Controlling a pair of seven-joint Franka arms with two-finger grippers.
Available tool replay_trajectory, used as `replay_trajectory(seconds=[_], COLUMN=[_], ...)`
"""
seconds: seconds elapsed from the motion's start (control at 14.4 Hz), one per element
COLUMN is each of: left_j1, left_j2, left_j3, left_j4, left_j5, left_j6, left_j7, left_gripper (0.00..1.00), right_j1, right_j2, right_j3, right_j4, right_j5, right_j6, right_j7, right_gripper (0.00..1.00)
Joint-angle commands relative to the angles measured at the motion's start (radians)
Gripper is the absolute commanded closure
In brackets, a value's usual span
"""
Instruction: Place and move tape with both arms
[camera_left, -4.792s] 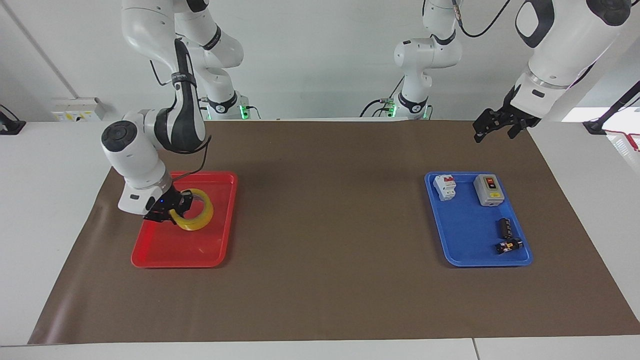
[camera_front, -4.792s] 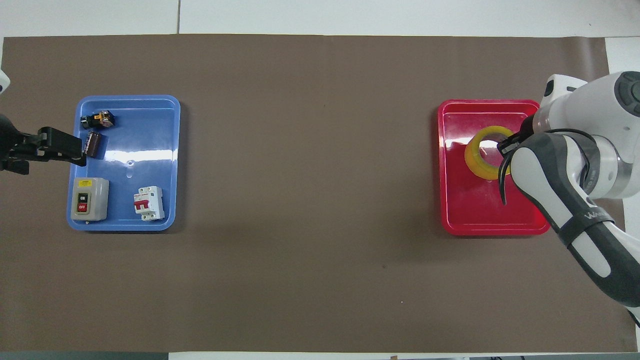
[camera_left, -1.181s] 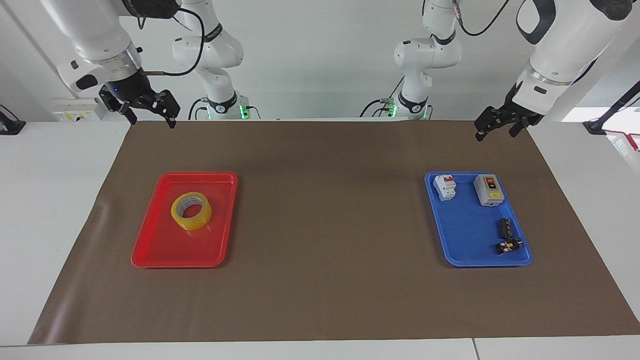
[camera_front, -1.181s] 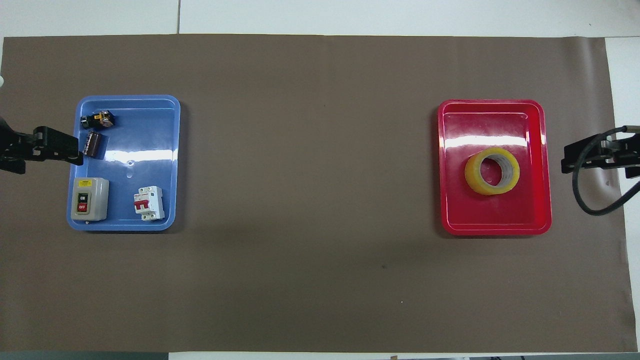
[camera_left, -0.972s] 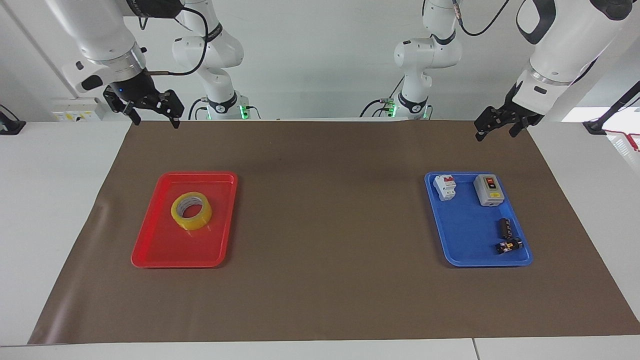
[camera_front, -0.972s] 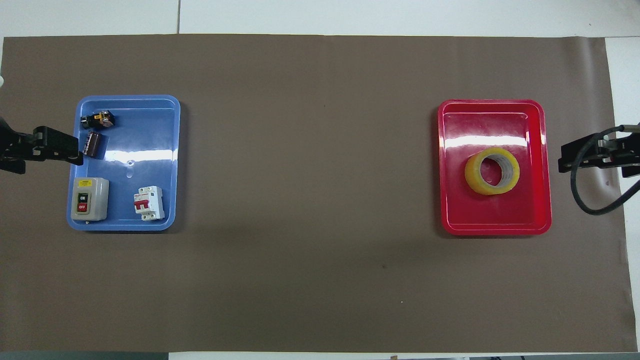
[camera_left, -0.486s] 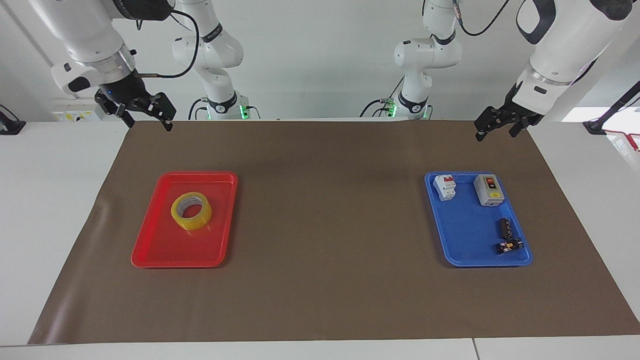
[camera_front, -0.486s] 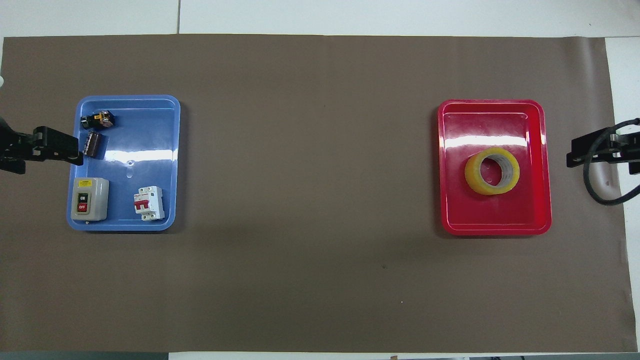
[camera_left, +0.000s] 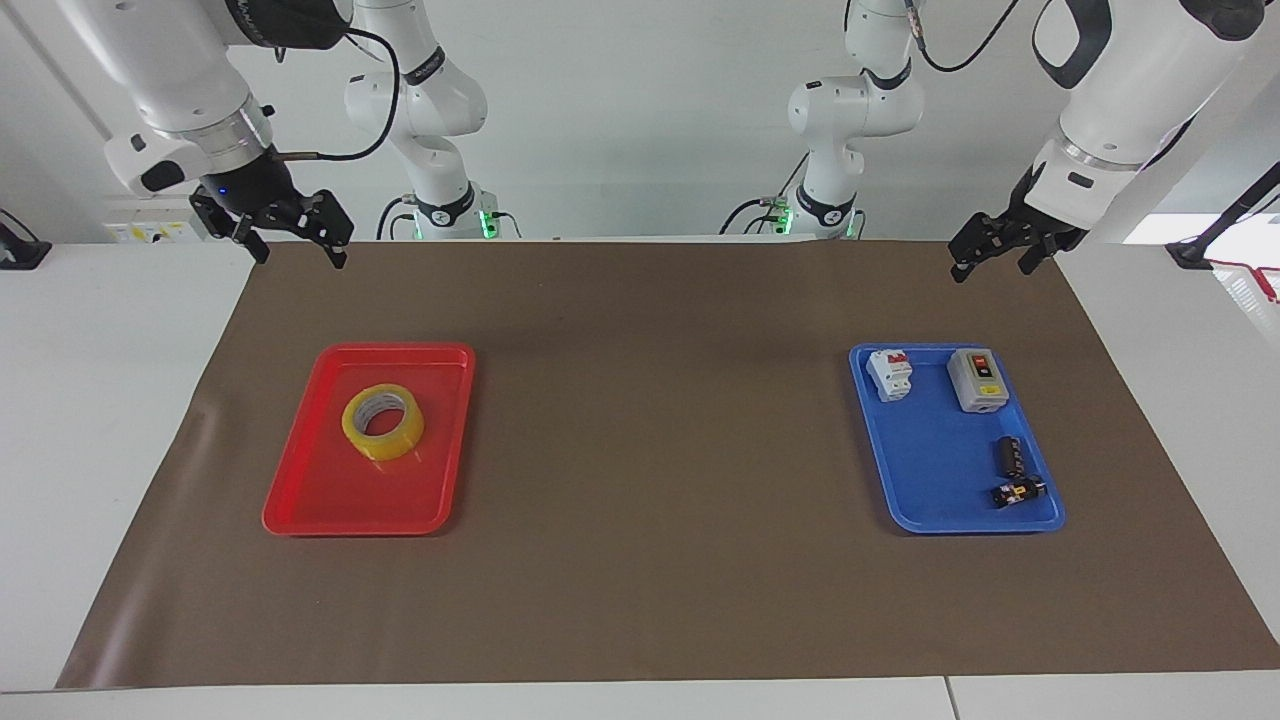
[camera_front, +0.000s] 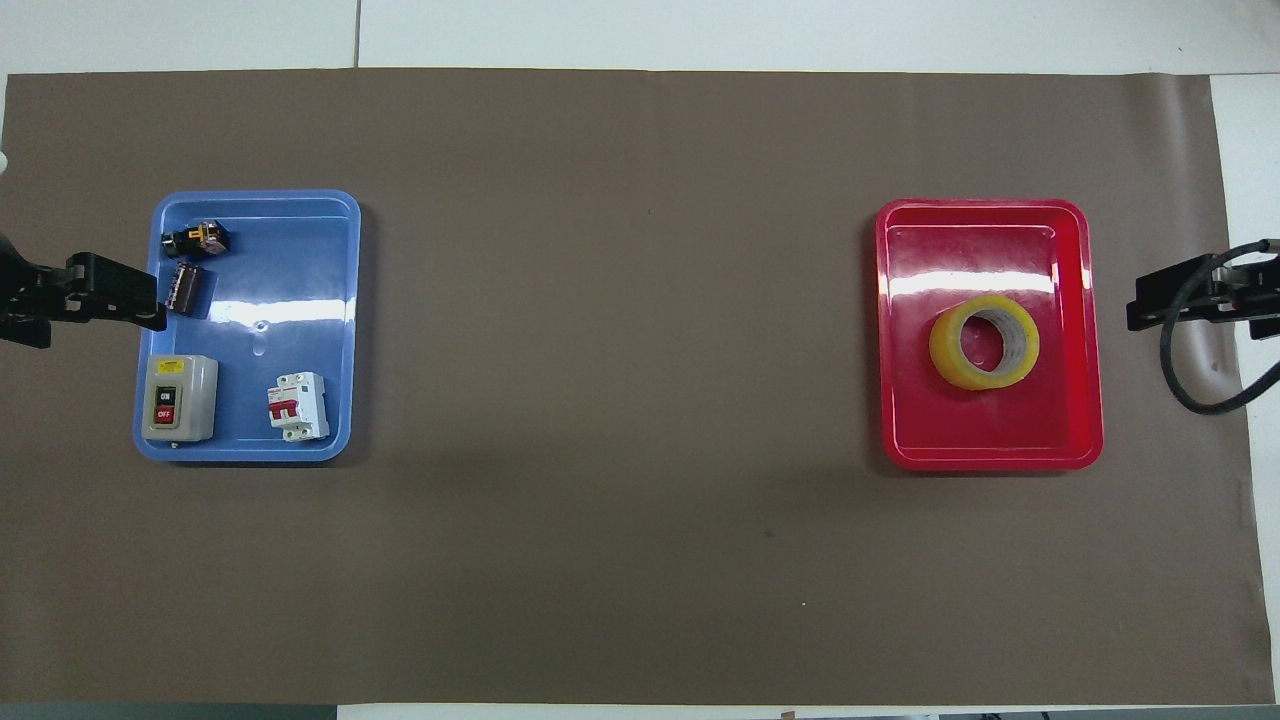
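Hanging grippers: 2 black ones, both raised over opposite ends of the brown mat, neither touching anything.
Right gripper: hanging over the mat's edge at the right arm's end; its 2 fingers are standing visibly apart and holding nothing.
Left gripper: hanging over the mat's edge at the left arm's end; its fingers are harder to read from this angle but appear to be spread too, with nothing between them.
Blue tray: lying on the mat toward the left arm's end, carrying 4 small parts.
Nearest the robots in the blue tray: a white circuit breaker with red toggles and, beside it, a grey switch box are sitting side by side without touching.
Farther along the blue tray: 2 small dark components are lying near each other; what they are is too small to tell.
Red tray: lying on the mat toward the right arm's end, well apart from the blue tray.
Tape: resting inside the red tray, in the half nearer the robots, showing its pale core and lying flat.
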Motion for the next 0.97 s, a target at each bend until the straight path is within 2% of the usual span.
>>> replay_trajectory(seconds=[0.0,0.9], left_j1=[0.012,0.012], left_j2=[-0.025,-0.025], left_j3=[-0.003,-0.003], left_j4=[-0.028,-0.028], left_j5=[-0.02,-0.02], left_j6=[0.018,0.018], left_j7=[0.009,0.009], left_gripper=[0.0,0.0], right_j1=[-0.006,0.003], right_j2=[-0.01,-0.012], right_j3=[0.002,0.003], right_j4=[-0.012,-0.012], right_j5=[-0.003,-0.038], right_j6=[0.003,0.003], right_j7=[-0.031,-0.068], right_gripper=[0.0,0.0])
